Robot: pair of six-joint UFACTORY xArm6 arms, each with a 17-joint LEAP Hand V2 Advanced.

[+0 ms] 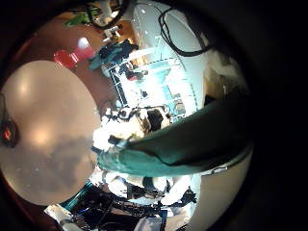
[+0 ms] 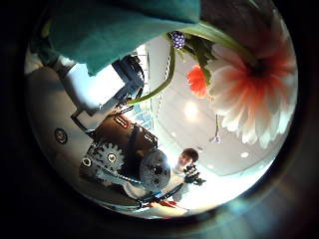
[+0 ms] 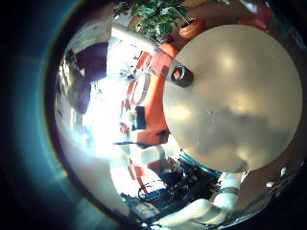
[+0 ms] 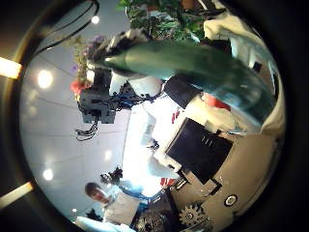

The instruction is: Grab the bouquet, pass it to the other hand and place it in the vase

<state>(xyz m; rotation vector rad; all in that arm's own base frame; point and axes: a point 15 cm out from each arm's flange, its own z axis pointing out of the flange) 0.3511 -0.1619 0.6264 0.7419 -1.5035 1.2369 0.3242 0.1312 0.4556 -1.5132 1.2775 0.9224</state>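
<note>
My right hand's green finger runs close across my right palm in the right thumb side palm view. My left hand holds the bouquet. The flowers are next to my left hand. In the left thumb side palm view a large flower and thin stalks are close, with the wrap against my left hand's fingers. The left little finger side palm view shows my left hand's green finger and my right hand beside it. The vase stands at the round table's edge.
The round table lies well below both hands; it also shows in the left little finger side palm view. A small dark thing lies at its rim. A leafy plant stands beyond the vase.
</note>
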